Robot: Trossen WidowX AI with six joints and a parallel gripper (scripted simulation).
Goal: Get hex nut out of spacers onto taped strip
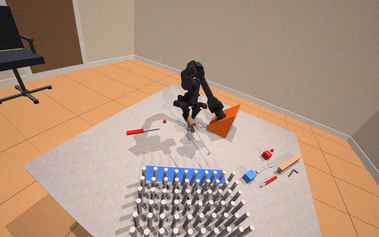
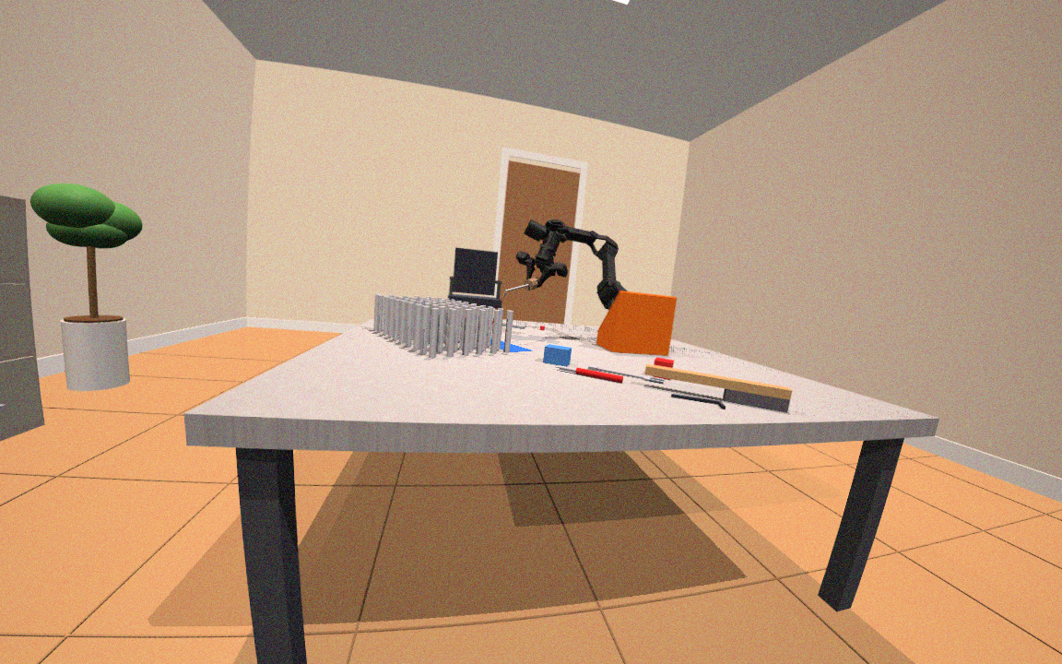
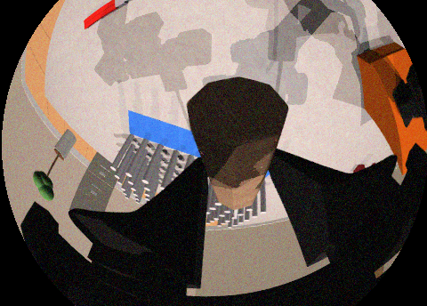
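Brown wood marks the handle of the hook (image 1: 198, 134), which you hold with the gripper (image 1: 190, 118) closed firmly on it.

Top view: the thin wire shaft slants from the handle toward the spacers (image 1: 185, 200) and ends short of the strip (image 1: 160, 171). The tip looks to be off the table (image 1: 76, 165), but this view does not confirm it. The nut is not visible; judge it to be hidden deep among the spacers. Risk: the shaft is long and the gaps are narrow, so a small yaw error at the wrist would likely sweep the tip sideways into a front spacer and shift or topple it. Align with a lane before you enter. The screwdriver (image 1: 142, 130) lies well apart to one side.

Exterior view: this is the only view that shows height. The hook (image 2: 515, 287) is carried above the spacer tops (image 2: 444, 324). Descending too late, inside the field, could strike a spacer from above.

Wrist view: the handle (image 3: 240, 123) fills the centre between the dark fingers. Strip (image 3: 160, 131) and spacers (image 3: 149, 166) lie ahead, which confirms heading. The shaft and tip are hidden behind the handle, so do not rely on this view for tip clearance.
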